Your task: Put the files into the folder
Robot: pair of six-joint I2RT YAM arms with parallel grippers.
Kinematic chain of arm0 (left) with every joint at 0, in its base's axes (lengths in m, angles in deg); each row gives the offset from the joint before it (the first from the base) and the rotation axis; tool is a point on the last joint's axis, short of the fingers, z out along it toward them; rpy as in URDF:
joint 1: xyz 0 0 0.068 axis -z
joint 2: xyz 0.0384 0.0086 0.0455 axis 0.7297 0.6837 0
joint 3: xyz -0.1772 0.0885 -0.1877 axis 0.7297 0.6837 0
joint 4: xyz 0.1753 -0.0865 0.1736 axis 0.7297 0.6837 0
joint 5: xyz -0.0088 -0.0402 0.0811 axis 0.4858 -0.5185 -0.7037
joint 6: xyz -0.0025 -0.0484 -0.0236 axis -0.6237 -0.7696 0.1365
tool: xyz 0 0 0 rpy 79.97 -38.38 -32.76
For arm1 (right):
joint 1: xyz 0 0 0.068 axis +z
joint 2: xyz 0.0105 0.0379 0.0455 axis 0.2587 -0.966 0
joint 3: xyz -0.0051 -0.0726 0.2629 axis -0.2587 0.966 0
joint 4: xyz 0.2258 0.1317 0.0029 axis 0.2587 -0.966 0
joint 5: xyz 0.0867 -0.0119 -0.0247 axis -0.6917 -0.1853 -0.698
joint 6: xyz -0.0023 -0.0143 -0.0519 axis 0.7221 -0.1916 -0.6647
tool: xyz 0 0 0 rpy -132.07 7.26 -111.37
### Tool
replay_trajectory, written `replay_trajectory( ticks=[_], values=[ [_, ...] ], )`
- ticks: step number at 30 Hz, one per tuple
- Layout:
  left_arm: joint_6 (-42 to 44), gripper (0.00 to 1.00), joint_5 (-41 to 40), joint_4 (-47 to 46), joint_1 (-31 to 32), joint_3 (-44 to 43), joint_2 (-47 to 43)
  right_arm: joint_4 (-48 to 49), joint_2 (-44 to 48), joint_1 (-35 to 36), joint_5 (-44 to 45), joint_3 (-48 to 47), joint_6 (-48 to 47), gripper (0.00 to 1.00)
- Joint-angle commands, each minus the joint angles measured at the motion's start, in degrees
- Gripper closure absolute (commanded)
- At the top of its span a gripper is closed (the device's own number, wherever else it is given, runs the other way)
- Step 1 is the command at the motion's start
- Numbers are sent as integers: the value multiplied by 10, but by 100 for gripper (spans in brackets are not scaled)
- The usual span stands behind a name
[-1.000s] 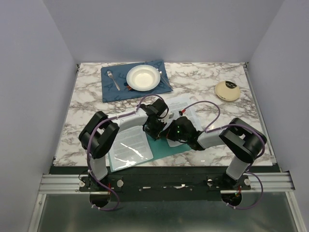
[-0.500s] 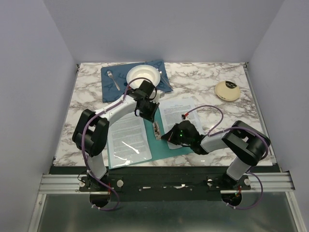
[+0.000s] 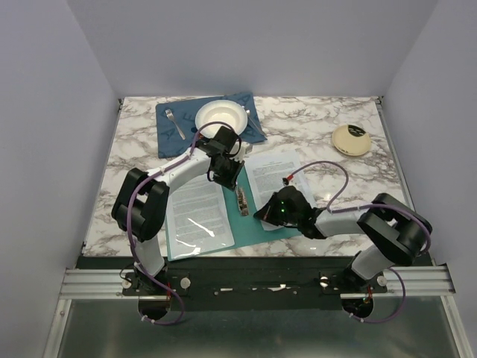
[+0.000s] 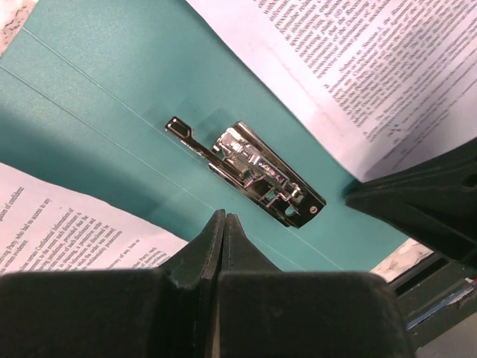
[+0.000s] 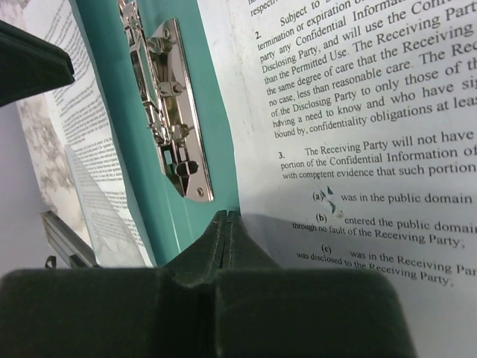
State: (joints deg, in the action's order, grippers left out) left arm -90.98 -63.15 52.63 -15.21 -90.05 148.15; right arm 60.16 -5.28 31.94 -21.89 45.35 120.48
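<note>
folder [image 4: 112, 97]: lying open on the table [image 3: 335, 179], metal clip [image 4: 250, 175] facing up
files [image 3: 274, 175]: lying over the folder's right half
left end effector [image 4: 223, 220]: clenched, hovering over the clip
right end effector [image 5: 226, 216]: clenched, tips sitting at the files' edge

Left gripper [image 4: 224, 218] closed, right gripper [image 5: 226, 216] closed, arms angled inward

Tabletop [image 3: 320, 123]: rectangular, white marble pattern with grey veining.
Walls [image 3: 261, 45]: plain pale lavender-grey panels enclosing the table at back, left and right.
Aluminium rail [image 3: 89, 282]: extruded, spanning the near edge.
Grey metal surface [image 3: 253, 335]: below the rail.
Lighting: even, with soft shadows.
</note>
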Motion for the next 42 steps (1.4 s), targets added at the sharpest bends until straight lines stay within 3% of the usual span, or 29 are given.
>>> replay_trajectory(
  ticks=[1, 2, 3, 5, 6, 7, 10, 15, 21, 29, 38, 42],
  values=[
    [30, 93, -12, 38, -5, -35, -4, -122, 75, 4, 43, -24, -55, 100],
    [32, 91, -10, 43, -5, -39, -5, -138, 91, 3, 58, -32, -64, 99],
    [35, 86, -12, 53, -5, -46, -5, -169, 107, 3, 67, -41, -86, 85],
    [36, 80, -14, 57, -8, -51, -11, -204, 150, 0, 103, -63, -108, 70],
    [37, 73, -20, 55, -8, -50, -13, -233, 162, -4, 112, -67, -128, 55],
    [37, 70, -24, 55, -9, -50, -15, -240, 186, -11, 114, -75, -140, 49],
    [34, 61, -36, 50, -10, -52, -9, -303, 208, -54, 129, -95, -168, 43],
    [32, 56, -37, 48, -11, -59, 9, -424, 181, -215, 153, -148, -217, 36],
    [49, 54, -29, 35, -11, -27, 20, -454, 99, -321, 114, -190, -270, 20],
    [66, 54, -34, 19, -11, 4, 25, -417, 32, -351, 4, -174, -276, 23],
    [67, 54, -55, 4, -11, 14, 50, -373, 81, -351, -86, -96, -239, 46],
    [66, 54, -58, 3, -11, 7, 67, -370, 136, -351, -115, -67, -217, 63]
  ],
)
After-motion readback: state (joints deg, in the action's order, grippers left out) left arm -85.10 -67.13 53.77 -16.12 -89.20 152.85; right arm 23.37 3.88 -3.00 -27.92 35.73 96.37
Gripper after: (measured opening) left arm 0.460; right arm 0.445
